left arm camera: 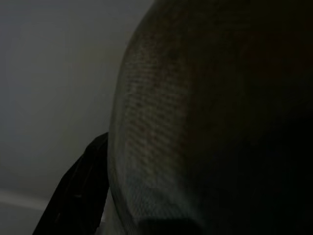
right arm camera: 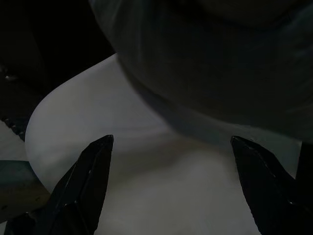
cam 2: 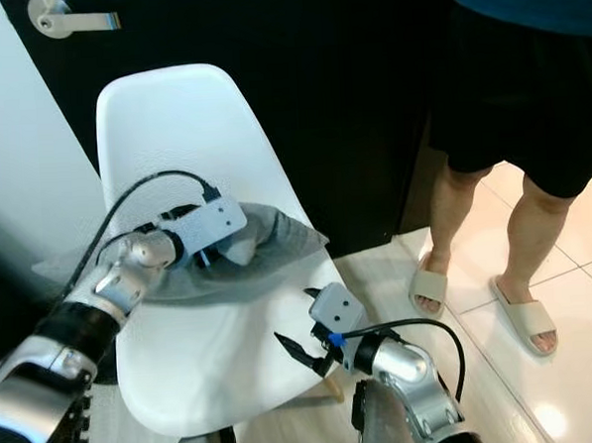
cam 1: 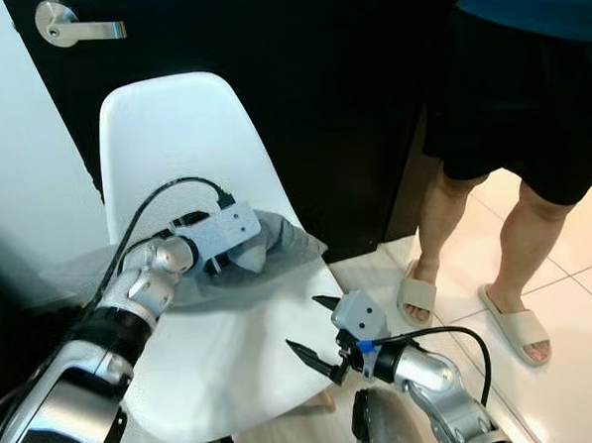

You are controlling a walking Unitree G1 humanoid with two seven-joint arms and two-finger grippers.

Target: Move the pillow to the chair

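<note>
The left gripper (cam 1: 246, 256) presses into the grey pillow (cam 1: 277, 244); whether it grips cannot be told. The pillow lies on the white chair (cam 1: 177, 128) seat, toward 12 o'clock. The right gripper (cam 1: 315, 332), fingers spread, hovers over the seat's front edge at 5 o'clock. A person (cam 1: 528, 100) stands at 2 o'clock.

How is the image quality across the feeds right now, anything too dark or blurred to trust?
Both eye views are bright and sharp on the chair and pillow. The left wrist view is very dark, its lens close against blurred grey fabric. The right wrist view is dim, but the open right claw reads clearly.
</note>
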